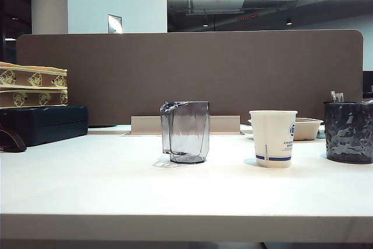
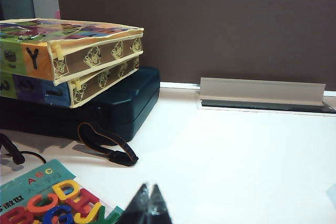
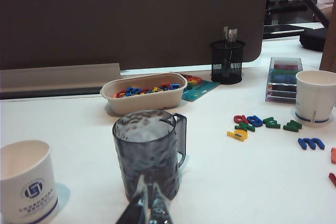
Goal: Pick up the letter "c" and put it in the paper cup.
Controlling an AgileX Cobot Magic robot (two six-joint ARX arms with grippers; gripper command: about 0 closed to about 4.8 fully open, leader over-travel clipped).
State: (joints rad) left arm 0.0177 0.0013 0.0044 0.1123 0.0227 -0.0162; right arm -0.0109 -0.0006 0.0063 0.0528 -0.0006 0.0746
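On the bench's far left, two yellow-trimmed zip cases (image 1: 33, 86) sit stacked on a dark case (image 1: 45, 123) by the brown divider (image 1: 192, 74). The left gripper (image 2: 148, 203) shows only in its wrist view, well above the bench near the front edge, its fingertips pressed together and holding nothing. Beside it lies a teal card (image 2: 52, 195) of bright letters; an orange C-like shape sits among them, but I cannot tell if it is the "c".

Mid-bench stands a clear faceted cup (image 1: 186, 131). To its right is the paper cup (image 1: 273, 138): white, tapered, upright, with a blue stripe near the base and a blue logo. Behind it rests a beige tray (image 3: 144, 92) full of letters. A dark tumbler (image 1: 348, 131) stands by the right edge.

The right gripper (image 3: 148, 208) hovers just in front of the tumbler, fingertips nearly touching, empty. Loose letters (image 3: 252, 124) lie scattered further right, near a second white cup (image 3: 315, 97), a mesh pen pot (image 3: 228, 61) and a clear box (image 3: 283, 78).
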